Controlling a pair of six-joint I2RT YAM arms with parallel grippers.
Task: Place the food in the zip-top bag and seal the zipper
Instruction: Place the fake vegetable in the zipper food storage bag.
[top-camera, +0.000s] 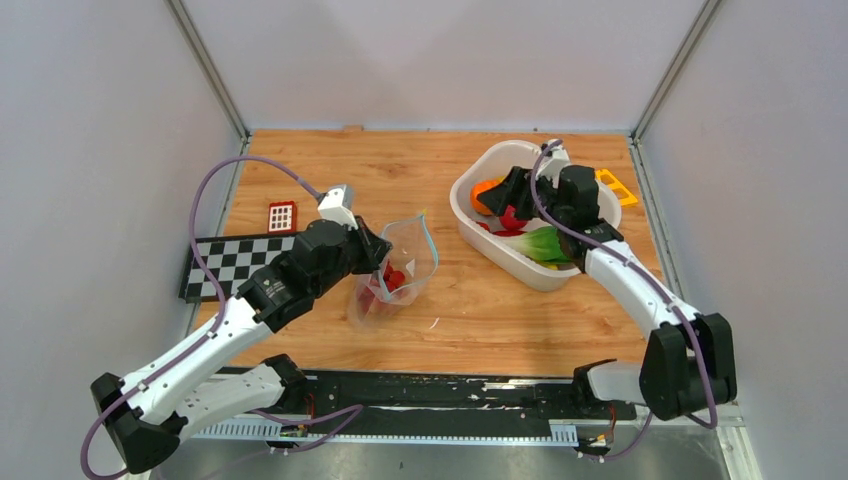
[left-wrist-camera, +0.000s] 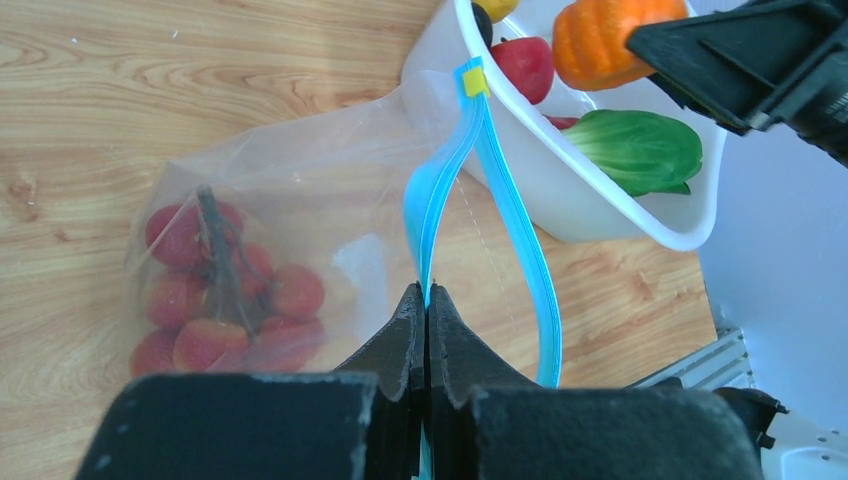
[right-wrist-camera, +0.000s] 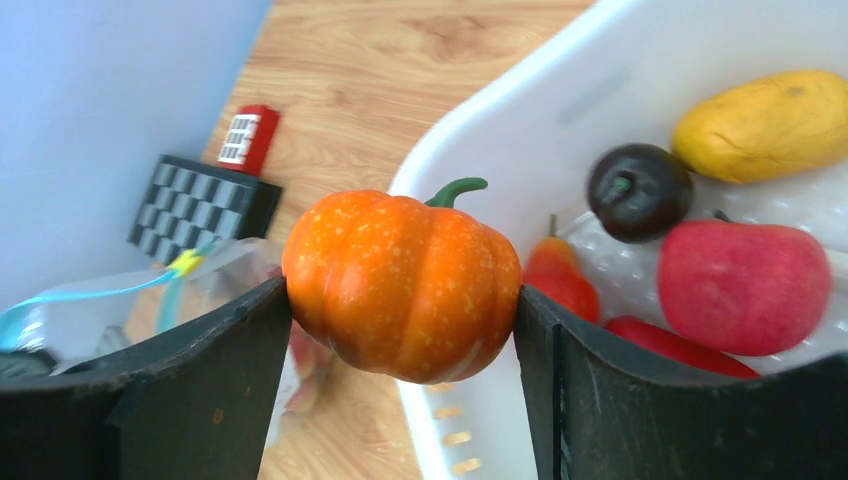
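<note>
Wooden tabletop (top-camera: 480, 320) carries both work zones. Left gripper (left-wrist-camera: 427, 300), jaws closed, pinches one lip of the teal zipper strip (left-wrist-camera: 425, 215) on the clear plastic bag (top-camera: 400, 262); the mouth gapes at frame centre. Right gripper (right-wrist-camera: 402, 292) clamps an orange pumpkin-shaped toy (right-wrist-camera: 400, 250) over the white plastic basket (top-camera: 470, 215), upper right. The bag mouth lies down-left of it.

No legible text or labels.

From above and behind, the top camera is taking in my table (top-camera: 480, 300); my wrist cameras are peering close, both catching the white basket (left-wrist-camera: 575, 212) and zip-top bag (left-wrist-camera: 300, 200).
</note>
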